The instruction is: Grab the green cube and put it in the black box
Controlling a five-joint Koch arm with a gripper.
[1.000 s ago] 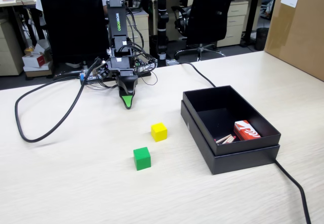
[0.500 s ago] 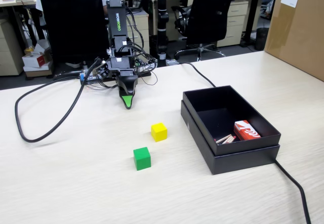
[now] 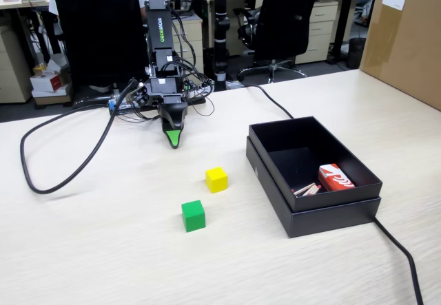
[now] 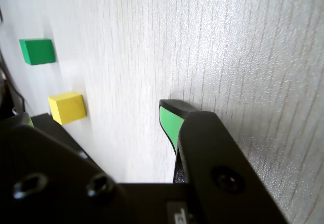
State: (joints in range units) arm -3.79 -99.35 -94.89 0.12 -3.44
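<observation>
The green cube [image 3: 193,215] sits on the pale wooden table, with a yellow cube [image 3: 216,179] just behind it to the right. In the wrist view the green cube [image 4: 37,51] is at the upper left. The black box [image 3: 358,210] stands to the right in the fixed view, nested in its lid. My gripper [image 3: 174,140] points down at the table near the arm's base, well behind both cubes. In the wrist view my gripper [image 4: 98,120] shows bare table between its green-tipped jaws and holds nothing.
Inside the black box lie a red-and-white packet [image 3: 335,177] and some small sticks. A black cable [image 3: 52,155] loops over the table's left side, and another runs off from the box's near corner. A brown carton [image 3: 406,40] stands at the back right.
</observation>
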